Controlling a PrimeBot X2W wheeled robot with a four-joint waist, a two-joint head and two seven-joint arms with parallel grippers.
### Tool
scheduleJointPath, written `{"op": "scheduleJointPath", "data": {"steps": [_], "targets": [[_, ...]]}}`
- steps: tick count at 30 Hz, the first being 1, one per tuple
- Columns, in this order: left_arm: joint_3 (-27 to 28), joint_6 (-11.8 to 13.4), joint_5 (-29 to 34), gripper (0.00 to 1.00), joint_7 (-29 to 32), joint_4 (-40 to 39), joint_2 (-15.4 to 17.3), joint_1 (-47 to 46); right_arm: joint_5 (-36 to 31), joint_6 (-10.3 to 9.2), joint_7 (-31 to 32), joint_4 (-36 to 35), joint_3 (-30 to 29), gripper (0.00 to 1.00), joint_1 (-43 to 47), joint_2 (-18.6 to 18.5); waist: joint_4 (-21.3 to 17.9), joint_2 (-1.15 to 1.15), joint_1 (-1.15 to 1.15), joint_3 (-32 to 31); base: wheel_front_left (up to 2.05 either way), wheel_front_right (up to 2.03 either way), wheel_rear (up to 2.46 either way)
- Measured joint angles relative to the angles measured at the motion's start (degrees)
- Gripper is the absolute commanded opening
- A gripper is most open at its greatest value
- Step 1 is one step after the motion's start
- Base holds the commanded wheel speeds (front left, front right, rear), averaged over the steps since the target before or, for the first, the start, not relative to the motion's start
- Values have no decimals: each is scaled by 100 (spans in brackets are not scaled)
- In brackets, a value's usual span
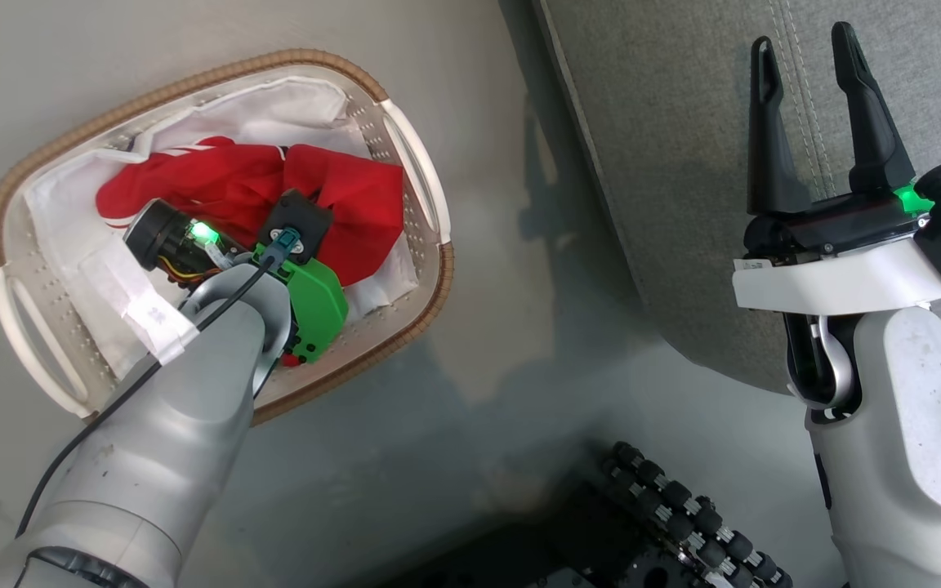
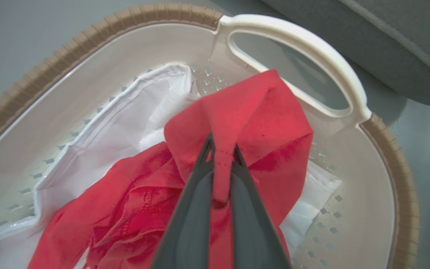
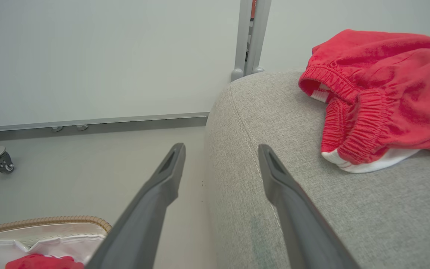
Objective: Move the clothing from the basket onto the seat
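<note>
Now the left gripper (image 2: 222,157) is clamped on a raised fold of the red garment (image 2: 259,112), whose crumpled length trails back under its fingers, inside the basket (image 2: 88,48). The seat (image 1: 683,163) lies ahead and to its right, beyond the rim. The right gripper (image 1: 801,41), spread and empty, hovers over the seat's edge, a second red garment (image 3: 386,93) ahead-right of it.
</note>
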Motion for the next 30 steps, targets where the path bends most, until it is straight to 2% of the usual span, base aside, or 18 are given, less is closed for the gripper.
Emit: {"op": "scheduleJointPath", "data": {"steps": [7, 16, 23, 30], "targets": [[10, -1, -189, 0, -205, -246, -78, 197, -254, 0, 0, 222, -71, 100, 6, 4, 203, 0, 0, -369, 0, 0, 0], [-127, -5, -267, 0, -243, -1427, -80, 614, -712, 0, 0, 620, -269, 100, 359, 8, 585, 0, -1, -1218, 0, 0, 0], [-203, -7, -332, 0, -248, -2629, 343, 822, -948, 0, 0, 937, -293, 100, 796, 8, 885, 0, -1, -2053, 0, 0, 0], [-305, -9, -386, 0, -167, -3363, 833, 633, -1034, 0, 0, 1174, -210, 100, 1173, 8, 1145, 0, -1, -2912, 0, 0, 0]]}}
